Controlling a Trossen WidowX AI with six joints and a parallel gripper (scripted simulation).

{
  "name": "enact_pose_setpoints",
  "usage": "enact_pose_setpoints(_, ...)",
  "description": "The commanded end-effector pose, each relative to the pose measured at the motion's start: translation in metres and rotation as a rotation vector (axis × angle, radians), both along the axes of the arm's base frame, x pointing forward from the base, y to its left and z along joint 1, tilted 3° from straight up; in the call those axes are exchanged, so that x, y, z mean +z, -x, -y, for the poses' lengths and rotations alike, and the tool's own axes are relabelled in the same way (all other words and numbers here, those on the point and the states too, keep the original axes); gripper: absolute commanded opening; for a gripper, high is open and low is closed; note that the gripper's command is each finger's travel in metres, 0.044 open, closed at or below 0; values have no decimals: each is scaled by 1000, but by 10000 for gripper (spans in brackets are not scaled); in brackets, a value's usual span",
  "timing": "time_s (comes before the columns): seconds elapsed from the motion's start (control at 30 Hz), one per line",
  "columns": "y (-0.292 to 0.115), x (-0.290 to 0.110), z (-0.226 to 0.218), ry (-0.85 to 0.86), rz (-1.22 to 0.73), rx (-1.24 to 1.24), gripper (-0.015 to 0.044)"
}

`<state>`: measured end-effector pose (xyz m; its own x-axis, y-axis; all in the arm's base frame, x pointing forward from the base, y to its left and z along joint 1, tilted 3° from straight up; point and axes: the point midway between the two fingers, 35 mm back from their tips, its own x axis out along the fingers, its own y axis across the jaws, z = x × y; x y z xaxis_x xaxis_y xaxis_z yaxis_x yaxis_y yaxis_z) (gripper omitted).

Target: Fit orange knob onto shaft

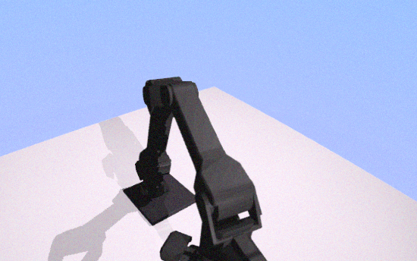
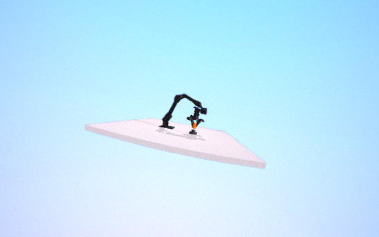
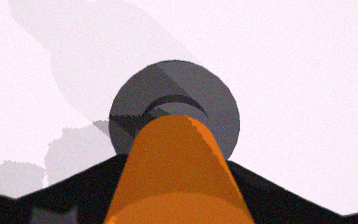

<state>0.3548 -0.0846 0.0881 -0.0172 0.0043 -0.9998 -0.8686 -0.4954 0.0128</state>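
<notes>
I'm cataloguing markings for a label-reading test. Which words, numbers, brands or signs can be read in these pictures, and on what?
None: no text, number, brand or sign shows in any view.
Orange knob, held in the end effector: plain, unmarked.
Round pedestal: plain grey, no label.
Arm and its base plate: plain dark surfaces, no lettering.
Table: bare of any print.
</notes>
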Motion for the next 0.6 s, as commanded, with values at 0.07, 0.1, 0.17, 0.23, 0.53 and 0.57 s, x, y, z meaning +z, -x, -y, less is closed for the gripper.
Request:
enact_pose_setpoints(0.07, -2, 0, 0, 1, 6, 5, 0)
enact_pose_setpoints(0.1, -2, 0, 0, 1, 6, 5, 0)
enact_pose_setpoints(0.17, -2, 2, 0, 1, 6, 5, 0)
enact_pose_setpoints(0.23, -2, 4, 0, 1, 6, 5, 0)
enact_pose_setpoints(0.53, -1, 4, 0, -2, 6, 204, 0)
enact_pose_setpoints(0.57, 0, 3, 0, -2, 6, 214, 0)
